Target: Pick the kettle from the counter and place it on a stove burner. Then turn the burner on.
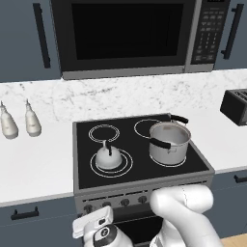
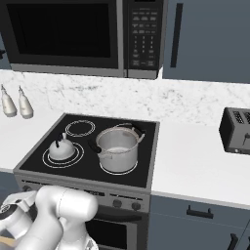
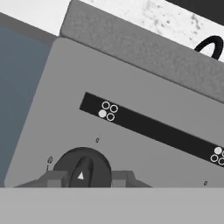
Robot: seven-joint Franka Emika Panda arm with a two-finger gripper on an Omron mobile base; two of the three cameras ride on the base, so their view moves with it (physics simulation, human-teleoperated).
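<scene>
The kettle (image 1: 108,157) sits on the front-left stove burner (image 1: 125,167). The gripper (image 3: 86,180) is at a knob (image 3: 82,168) — fingers either side, though a firm clamp can't be told.

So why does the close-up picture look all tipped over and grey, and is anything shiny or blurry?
Hand view: it rolls with the hand, so the grey stove front panel slants, and the round dark knob sits sharp between the gripper tips. Left base view: soft even light, a pale sheen on the small silvery dome-shaped kettle, only a faint shadow. Right base view: the steel cylindrical pot gleams softly, no blur.
</scene>
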